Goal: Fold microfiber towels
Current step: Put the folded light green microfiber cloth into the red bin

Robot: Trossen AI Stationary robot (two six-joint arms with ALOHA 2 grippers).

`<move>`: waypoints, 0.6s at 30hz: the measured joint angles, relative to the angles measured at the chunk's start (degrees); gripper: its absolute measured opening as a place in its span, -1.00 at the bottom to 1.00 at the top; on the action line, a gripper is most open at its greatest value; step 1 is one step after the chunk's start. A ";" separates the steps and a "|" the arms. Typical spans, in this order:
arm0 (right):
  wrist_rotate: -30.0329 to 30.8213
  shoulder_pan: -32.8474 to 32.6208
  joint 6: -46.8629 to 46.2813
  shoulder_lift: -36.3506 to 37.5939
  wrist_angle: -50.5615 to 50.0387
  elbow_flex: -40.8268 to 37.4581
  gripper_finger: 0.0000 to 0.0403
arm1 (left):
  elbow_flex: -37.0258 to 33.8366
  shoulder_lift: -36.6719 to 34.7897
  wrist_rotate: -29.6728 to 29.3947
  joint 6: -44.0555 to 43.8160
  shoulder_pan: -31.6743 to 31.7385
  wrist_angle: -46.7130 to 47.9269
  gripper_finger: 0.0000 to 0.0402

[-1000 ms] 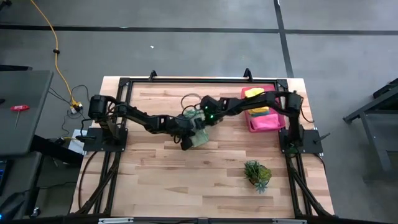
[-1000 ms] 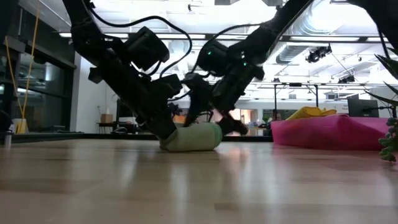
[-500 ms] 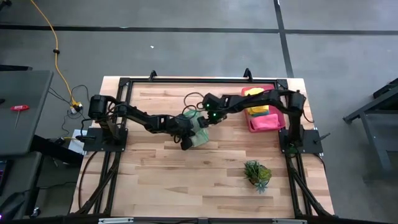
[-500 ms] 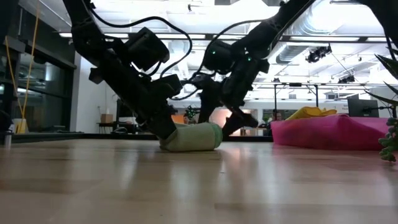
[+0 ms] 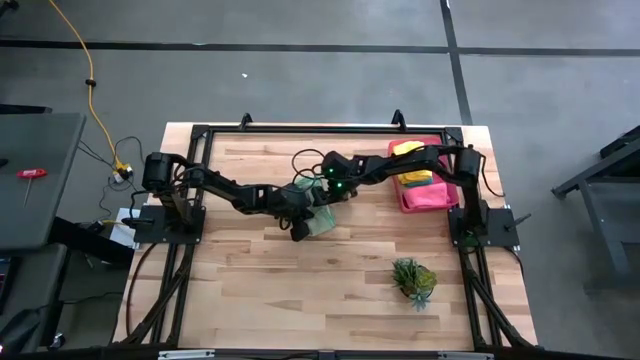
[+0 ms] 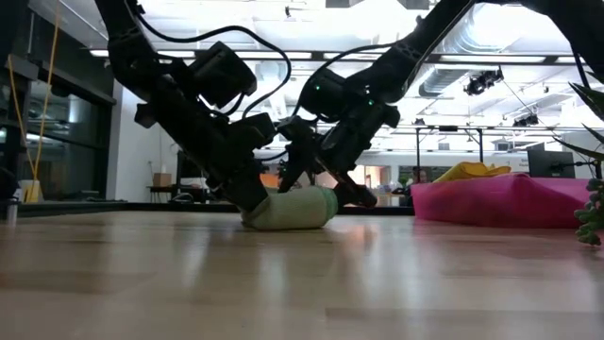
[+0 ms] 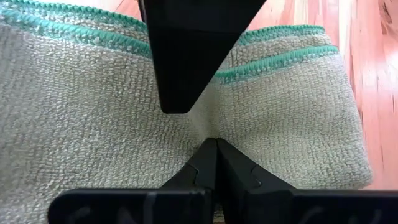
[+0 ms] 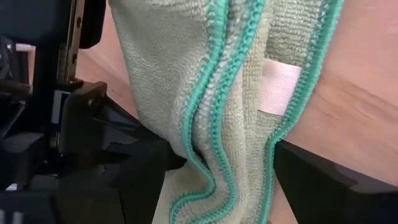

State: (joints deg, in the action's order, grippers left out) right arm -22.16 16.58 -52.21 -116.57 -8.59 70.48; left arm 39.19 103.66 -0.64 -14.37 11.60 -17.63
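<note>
A pale green microfiber towel (image 5: pixel 322 220) with teal stitched edges lies folded in several layers at the table's middle (image 6: pixel 293 208). My left gripper (image 5: pixel 299 228) reaches in from the table's left, shut, with its tips on the towel's left part (image 7: pixel 216 149). My right gripper (image 5: pixel 322 190) comes from the right and slants down over the towel's far side, open. Its fingers (image 8: pixel 323 180) stand on either side of the towel's stacked stitched edges (image 8: pixel 214 93). Whether they touch the cloth I cannot tell. My left gripper presses its shut fingertips (image 7: pixel 214 155) down on the top layer of the folded towel (image 7: pixel 205 124), near its left end. It slants down from the table's left. The towel lies flat on the table under the tips, and the cloth creases slightly around them.
A pink tray (image 5: pixel 432 200) at the far right holds a yellow towel (image 5: pixel 407 150) and other cloths. A small green plant (image 5: pixel 413 280) stands near the right front. Bare wood spreads over the near and left parts of the table (image 5: pixel 240 290).
My right gripper drew back a little toward the table's right and up. It then came back down to the towel's far side, open throughout. My left gripper and the towel have kept still.
</note>
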 joint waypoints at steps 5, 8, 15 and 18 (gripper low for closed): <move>1.45 -1.17 -1.06 0.00 0.44 -0.01 0.40 | 0.01 0.07 0.00 -0.02 0.00 -0.22 -1.00; 2.99 -2.83 -2.58 -0.60 2.40 -0.04 0.40 | 0.01 0.07 0.00 -0.01 0.00 -0.24 -1.00; 3.33 -3.99 -4.93 -2.58 5.25 -0.02 0.40 | -0.05 0.07 -0.01 0.00 0.00 -0.33 -1.00; 3.31 -3.57 -5.53 -2.65 5.09 0.00 0.32 | -0.03 0.07 0.00 0.00 0.00 -0.28 -1.00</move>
State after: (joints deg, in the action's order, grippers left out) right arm -18.85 13.01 -57.74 -119.22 -3.50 70.48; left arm 39.16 103.72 -0.64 -14.37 11.60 -17.91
